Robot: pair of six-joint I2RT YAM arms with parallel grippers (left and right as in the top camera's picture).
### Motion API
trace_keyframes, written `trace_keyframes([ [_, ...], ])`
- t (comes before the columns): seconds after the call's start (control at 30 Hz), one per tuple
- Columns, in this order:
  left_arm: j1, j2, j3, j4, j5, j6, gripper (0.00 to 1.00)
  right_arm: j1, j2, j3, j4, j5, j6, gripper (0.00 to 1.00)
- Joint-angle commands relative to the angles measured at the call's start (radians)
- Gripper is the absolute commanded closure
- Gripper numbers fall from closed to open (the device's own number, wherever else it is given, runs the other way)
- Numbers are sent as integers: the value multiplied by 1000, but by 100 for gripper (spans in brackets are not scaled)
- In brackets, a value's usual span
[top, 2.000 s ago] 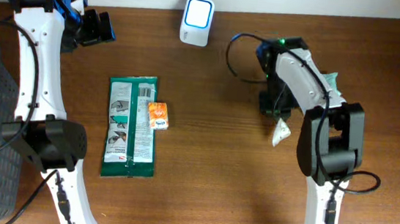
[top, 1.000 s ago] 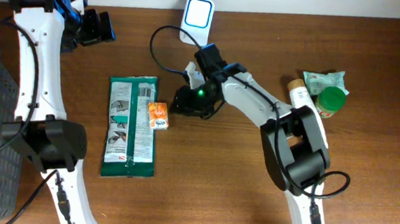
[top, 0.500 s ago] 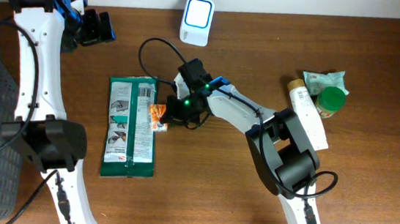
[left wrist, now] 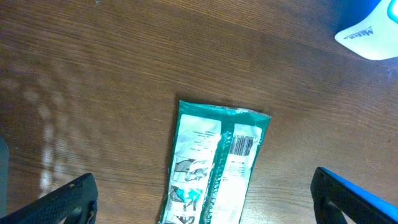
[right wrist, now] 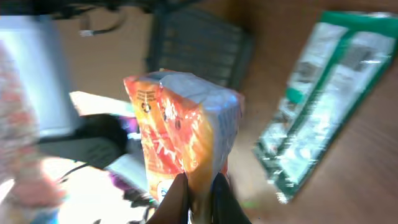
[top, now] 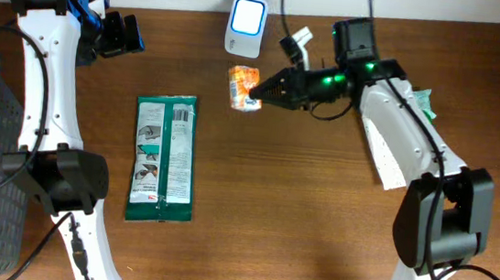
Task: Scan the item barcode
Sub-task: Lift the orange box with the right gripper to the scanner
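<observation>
Hovering over the back left corner of the bench (top: pixel 269 225), the left end effector (top: pixel 124 34) is holding its jaws spread wide with nothing between them. A green packet (top: pixel 165 158) is lying flat left of centre, its barcode facing up. The white scanner (top: pixel 245 26) is sitting at the back edge. The small orange packet (top: pixel 244 88) is being held just in front of it, pinched by one end in the right end effector (top: pixel 260 90), which is reaching in from the right.
</observation>
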Motion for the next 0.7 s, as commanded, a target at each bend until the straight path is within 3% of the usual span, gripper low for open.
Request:
trace_keyframes([
  [0.0, -1, 13, 2, 2, 7, -2, 1, -48, -13, 3, -35, -181, 1, 96],
  [0.17, -1, 13, 2, 2, 7, -2, 1, -98, -43, 3, -130, -182, 0, 96],
  [0.4, -1, 13, 2, 2, 7, -2, 1, -125, -247, 3, -138, -181, 51, 96],
  [0.53, -1, 13, 2, 2, 7, -2, 1, -126, -278, 3, -130, -180, 61, 96],
  [0.6, -1, 13, 2, 2, 7, -2, 1, -107, -277, 4, -115, 3, 105, 96],
  [0.67, -1, 13, 2, 2, 7, -2, 1, -42, -276, 34, -111, 314, 136, 96],
])
